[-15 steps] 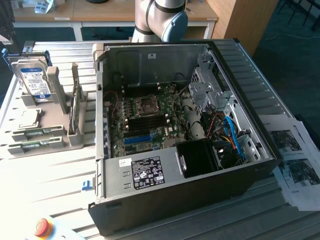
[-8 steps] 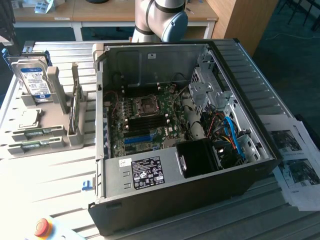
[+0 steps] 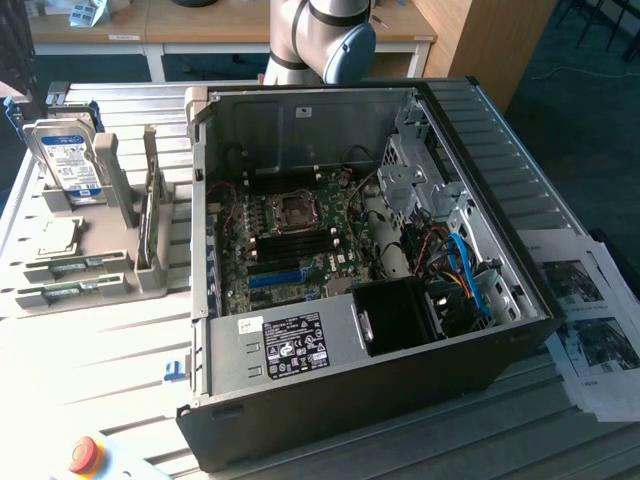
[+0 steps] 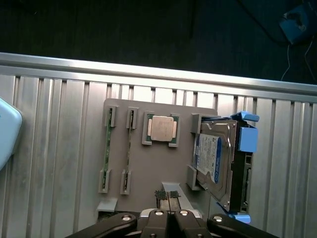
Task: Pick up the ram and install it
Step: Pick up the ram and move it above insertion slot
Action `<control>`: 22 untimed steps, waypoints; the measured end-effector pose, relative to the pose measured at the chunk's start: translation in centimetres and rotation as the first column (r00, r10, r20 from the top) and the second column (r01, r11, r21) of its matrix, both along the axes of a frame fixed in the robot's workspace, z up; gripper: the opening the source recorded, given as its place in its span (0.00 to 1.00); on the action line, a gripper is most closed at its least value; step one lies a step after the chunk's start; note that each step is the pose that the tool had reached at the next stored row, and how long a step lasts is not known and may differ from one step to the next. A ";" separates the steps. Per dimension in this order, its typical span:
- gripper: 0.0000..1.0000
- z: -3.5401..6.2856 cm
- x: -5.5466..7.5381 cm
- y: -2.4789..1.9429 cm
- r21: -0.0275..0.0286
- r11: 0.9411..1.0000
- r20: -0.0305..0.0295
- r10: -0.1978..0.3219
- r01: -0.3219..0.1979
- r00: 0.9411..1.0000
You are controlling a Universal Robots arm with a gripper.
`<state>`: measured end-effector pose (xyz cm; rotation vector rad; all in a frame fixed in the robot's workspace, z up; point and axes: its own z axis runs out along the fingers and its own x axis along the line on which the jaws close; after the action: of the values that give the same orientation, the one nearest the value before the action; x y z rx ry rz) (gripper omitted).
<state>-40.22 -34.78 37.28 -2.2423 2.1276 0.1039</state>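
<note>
Two green ram sticks lie edge-up in the grey holder [image 4: 148,173]; one ram stick [image 4: 105,151] is in the outer groove and a second [image 4: 128,148] sits beside it. In the exterior view the same sticks [image 3: 75,266] rest at the holder's front left. My gripper [image 4: 167,194] hovers high above the holder's edge, shut, with nothing between its dark fingertips [image 4: 160,194]. The open computer case [image 3: 480,130] shows its motherboard, with the long black memory slots [image 3: 295,240] below the processor socket. The arm's elbow [image 3: 325,35] stands behind the case.
The holder also carries a bare processor [image 4: 161,129] and a silver hard drive [image 4: 213,158] with a blue bracket [image 4: 247,136]. Upright grey posts [image 3: 150,200] rise from the holder. Papers [image 3: 590,320] lie at the exterior view's right, and a red stop button [image 3: 85,455] sits at the front.
</note>
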 end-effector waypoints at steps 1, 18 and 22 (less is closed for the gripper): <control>0.10 -0.17 0.0 -0.01 0.000 1.000 0.000 0.000 0.000 1.000; 0.10 -2.26 0.0 -0.11 0.000 1.000 0.000 0.000 0.000 1.000; 0.10 -2.48 0.0 -0.11 0.000 1.000 0.000 0.000 0.000 1.000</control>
<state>-40.22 -34.89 34.80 -2.2423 2.1275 0.1039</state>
